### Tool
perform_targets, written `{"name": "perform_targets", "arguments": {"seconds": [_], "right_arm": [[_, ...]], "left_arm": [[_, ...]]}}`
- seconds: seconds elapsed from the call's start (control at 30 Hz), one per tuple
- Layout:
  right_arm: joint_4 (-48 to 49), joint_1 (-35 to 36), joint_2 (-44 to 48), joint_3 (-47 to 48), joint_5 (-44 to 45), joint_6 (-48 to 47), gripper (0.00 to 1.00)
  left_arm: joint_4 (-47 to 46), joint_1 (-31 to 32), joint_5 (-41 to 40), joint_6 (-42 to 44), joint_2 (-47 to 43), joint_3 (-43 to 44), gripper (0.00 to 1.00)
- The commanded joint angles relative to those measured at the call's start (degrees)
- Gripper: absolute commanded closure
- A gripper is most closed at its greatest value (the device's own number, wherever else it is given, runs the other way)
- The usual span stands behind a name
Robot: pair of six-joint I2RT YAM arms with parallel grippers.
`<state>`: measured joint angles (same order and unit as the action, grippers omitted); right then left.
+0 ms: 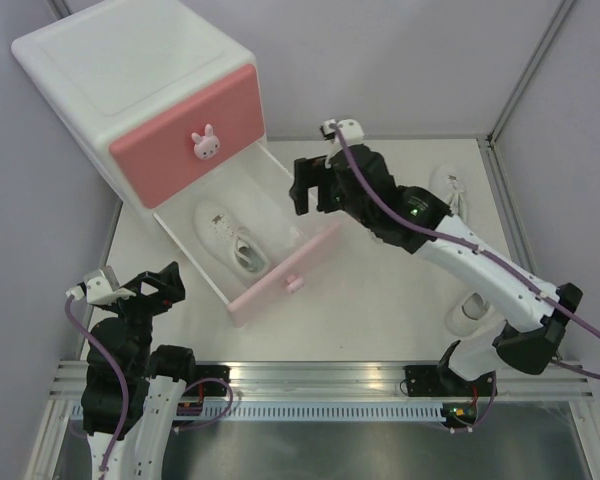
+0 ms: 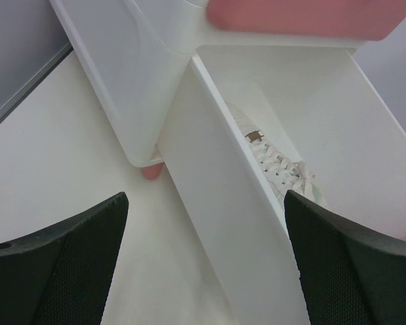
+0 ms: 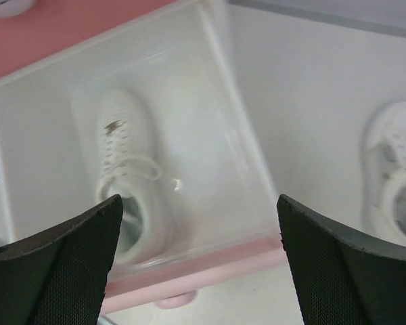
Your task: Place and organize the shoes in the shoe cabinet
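The shoe cabinet stands at the back left. Its darker pink upper drawer is shut. The pale pink lower drawer is pulled out. One white sneaker lies in its left half; it also shows in the right wrist view and the left wrist view. A second sneaker lies on the table at the right, partly behind the right arm, and shows in the right wrist view. A third sneaker lies by the right arm's base. My right gripper hangs open and empty over the drawer's right half. My left gripper is open and empty beside the drawer's left wall.
The white table is bounded by grey walls at the left and right. A pink cabinet foot shows under the chest. The drawer's knob sticks out toward the arms.
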<state>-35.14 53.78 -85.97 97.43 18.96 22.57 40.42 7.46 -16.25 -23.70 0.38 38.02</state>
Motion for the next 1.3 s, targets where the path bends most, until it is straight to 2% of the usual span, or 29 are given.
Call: {"name": "perform_targets", "arguments": {"seconds": [0.0, 0.07, 0.3, 0.5, 0.73, 1.27], "right_arm": [[-2.0, -9.4, 6.8, -5.2, 2.4, -2.6, 0.02], [-2.4, -13.6, 8.7, -9.3, 0.7, -3.3, 0.02], [0.4, -38.3, 14.3, -23.5, -9.6, -4.9, 0.02], [4.3, -51.5, 12.3, -30.6, -14.5, -4.4, 0.03], [8.0, -57.7, 6.4, -31.1, -16.9, -2.5, 0.18], [12.6, -58.7, -10.6, -28.2, -17.7, -2.6, 0.37]], "left_arm": [[-0.6, -0.4, -0.2, -0.6, -2.8, -0.4, 0.02], [-0.7, -0.5, -0.2, -0.5, -2.9, -0.3, 0.02], [-0.7, -0.9, 0.3, -0.4, -2.9, -0.1, 0.02], [-0.8, -1.1, 0.6, -0.2, -2.8, -0.1, 0.0], [-0.8, -1.5, 0.9, -0.1, -2.8, -0.1, 0.0], [-1.6, -2.6, 2.7, 0.6, -2.7, -0.3, 0.0]]}}
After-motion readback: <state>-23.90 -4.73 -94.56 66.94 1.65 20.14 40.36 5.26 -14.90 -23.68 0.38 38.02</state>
